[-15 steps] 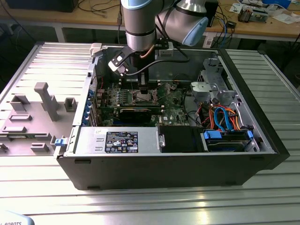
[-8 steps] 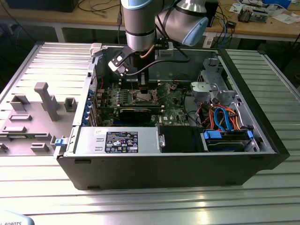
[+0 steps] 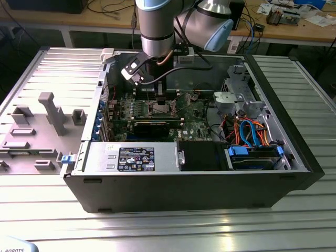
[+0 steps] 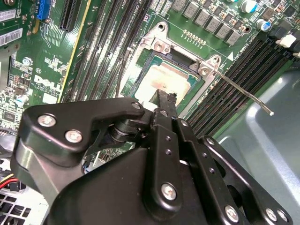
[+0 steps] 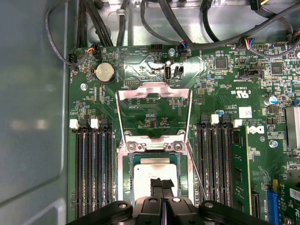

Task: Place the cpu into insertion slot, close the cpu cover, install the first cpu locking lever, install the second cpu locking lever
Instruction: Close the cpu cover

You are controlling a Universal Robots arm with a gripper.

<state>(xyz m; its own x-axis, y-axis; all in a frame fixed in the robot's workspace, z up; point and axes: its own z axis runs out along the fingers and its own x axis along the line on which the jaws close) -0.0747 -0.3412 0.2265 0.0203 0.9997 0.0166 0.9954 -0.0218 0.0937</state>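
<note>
The cpu lies flat in the insertion slot, its silvery-grey top facing up. My gripper hovers right over the chip's near edge, its two black fingertips pressed together with nothing between them. The cpu cover stands open, swung back from the socket, with green board showing through its window. A thin metal locking lever sticks out free beside the socket, and it shows as a slim rod in the first wrist view. In the exterior view the arm reaches down into the case over the socket.
Long black memory slots flank the socket. A coin battery and cables lie beyond the cover. The open computer case holds a black expansion card, a power supply and blue and orange cables.
</note>
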